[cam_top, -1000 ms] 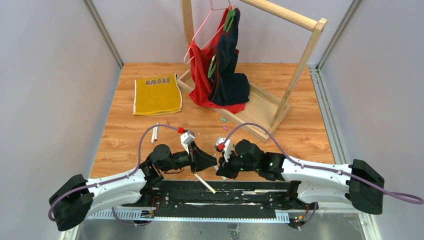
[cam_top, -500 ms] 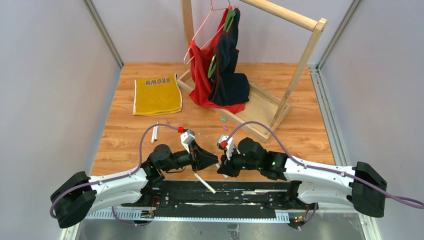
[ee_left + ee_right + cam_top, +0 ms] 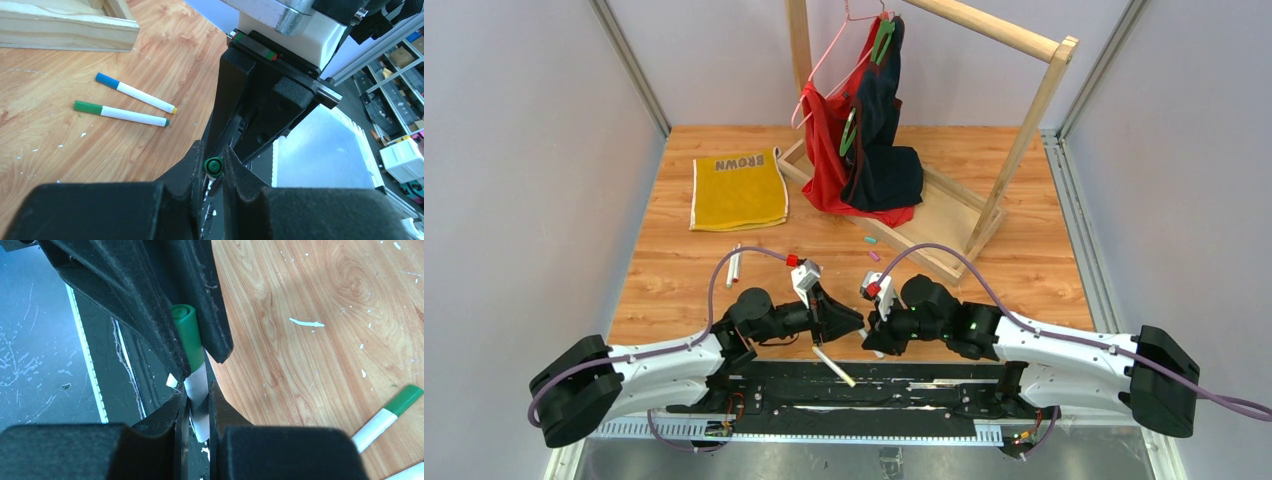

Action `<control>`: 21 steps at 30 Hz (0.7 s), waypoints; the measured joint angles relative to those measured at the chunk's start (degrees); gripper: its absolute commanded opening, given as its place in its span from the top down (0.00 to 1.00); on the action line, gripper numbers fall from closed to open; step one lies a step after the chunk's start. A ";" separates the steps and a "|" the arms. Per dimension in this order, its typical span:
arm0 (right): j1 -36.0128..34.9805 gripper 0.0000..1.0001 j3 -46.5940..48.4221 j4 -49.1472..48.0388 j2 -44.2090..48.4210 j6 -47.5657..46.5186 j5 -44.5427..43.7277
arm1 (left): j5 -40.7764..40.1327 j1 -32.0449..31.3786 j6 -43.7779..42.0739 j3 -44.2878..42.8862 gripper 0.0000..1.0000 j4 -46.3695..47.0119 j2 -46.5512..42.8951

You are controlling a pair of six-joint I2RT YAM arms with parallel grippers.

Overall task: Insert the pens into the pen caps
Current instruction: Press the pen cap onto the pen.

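Note:
My left gripper (image 3: 214, 159) is shut on a green pen cap (image 3: 214, 166), seen end-on between its pads. My right gripper (image 3: 196, 390) is shut on a white-barrelled pen (image 3: 196, 390). In the right wrist view the green cap (image 3: 186, 335) sits over the pen's upper end, clamped by the left gripper's fingers (image 3: 150, 305). Both grippers meet tip to tip (image 3: 861, 328) just above the table's near edge. Two capped pens, one blue (image 3: 135, 93) and one green (image 3: 120, 113), lie on the wood beside them.
A white pen (image 3: 834, 365) lies on the black base plate. Two more pens (image 3: 734, 265) lie at the left, and small loose caps (image 3: 872, 248) near the wooden rack base (image 3: 944, 215). A yellow towel (image 3: 738, 188) lies at the back left; clothes (image 3: 869, 130) hang from the rack.
The left gripper has slid right and the right gripper slightly right, keeping cap and pen together. Both grips stay unchanged.

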State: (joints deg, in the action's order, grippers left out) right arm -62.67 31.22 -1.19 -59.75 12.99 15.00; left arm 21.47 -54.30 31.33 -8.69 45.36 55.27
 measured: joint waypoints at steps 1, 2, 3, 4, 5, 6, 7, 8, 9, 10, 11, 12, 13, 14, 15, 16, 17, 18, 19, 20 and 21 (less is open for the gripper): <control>0.04 0.99 -0.02 0.17 -0.02 -0.02 0.00 | -0.02 -0.17 -0.07 -0.07 1.00 0.04 0.26; 0.15 0.99 -0.02 0.39 0.00 -0.09 0.04 | -0.04 -0.33 -0.13 -0.17 1.00 0.04 0.50; 0.35 0.99 -0.02 0.66 0.00 -0.17 0.24 | -0.11 -0.52 -0.26 -0.28 1.00 0.07 0.74; 0.55 0.99 -0.02 0.79 0.00 -0.26 0.44 | -0.31 -0.66 -0.31 -0.42 1.00 0.04 1.05; 0.79 0.99 -0.02 1.03 0.00 -0.42 0.66 | -0.46 -0.72 -0.33 -0.52 1.00 0.04 1.29; 1.05 0.99 -0.02 1.16 0.00 -0.48 0.96 | -0.50 -0.74 -0.33 -0.59 1.00 0.04 1.49; 1.25 0.99 -0.02 1.25 0.00 -0.57 1.22 | -0.52 -0.76 -0.33 -0.63 0.99 0.07 1.62; 1.33 0.99 -0.02 1.31 0.00 -0.63 1.44 | -0.52 -0.81 -0.33 -0.66 1.00 0.04 1.66; 1.33 0.99 -0.02 1.31 -0.02 -0.66 1.53 | -0.50 -0.81 -0.31 -0.66 1.00 0.04 1.66; 1.33 0.99 -0.02 1.31 -0.02 -0.68 1.55 | -0.48 -0.81 -0.31 -0.68 1.00 0.04 1.66; 1.36 0.99 -0.02 1.31 -0.04 -0.70 1.55 | -0.48 -0.81 -0.31 -0.70 1.00 0.04 1.68; 1.36 0.99 -0.02 1.31 -0.04 -0.72 1.55 | -0.48 -0.81 -0.28 -0.72 1.00 0.02 1.70; 1.36 0.99 -0.02 1.31 -0.07 -0.79 1.57 | -0.46 -0.83 -0.28 -0.72 1.00 0.02 1.73; 1.36 0.99 -0.02 1.33 -0.07 -0.85 1.55 | -0.46 -0.83 -0.26 -0.72 1.00 0.02 1.75; 1.36 0.99 -0.02 1.36 -0.09 -0.98 1.57 | -0.46 -0.85 -0.24 -0.72 1.00 0.02 1.75; 1.36 0.99 -0.02 1.42 -0.07 -1.16 1.57 | -0.46 -0.90 -0.22 -0.72 1.00 0.00 1.73; 1.36 0.99 -0.02 1.53 -0.09 -1.29 1.57 | -0.46 -0.92 -0.17 -0.72 1.00 -0.02 1.73; 1.36 0.99 -0.02 1.62 -0.07 -1.57 1.60 | -0.46 -1.03 -0.04 -0.72 1.00 -0.13 1.73; 1.36 0.99 -0.02 1.70 -0.09 -1.88 1.62 | -0.48 -1.14 0.00 -0.72 1.00 -0.17 1.73; 1.36 0.99 -0.02 1.84 -0.09 -2.23 1.73 | -0.50 -1.31 0.00 -0.72 1.00 -0.22 1.75; 1.36 0.99 -0.02 2.08 -0.09 -2.58 1.99 | -0.52 -1.60 -0.02 -0.72 1.00 -0.20 1.90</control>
State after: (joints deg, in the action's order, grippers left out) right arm -61.32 31.20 0.89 -59.83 10.41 16.99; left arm 20.95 -55.90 31.31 -9.41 45.17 57.17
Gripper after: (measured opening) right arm 0.132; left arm 0.181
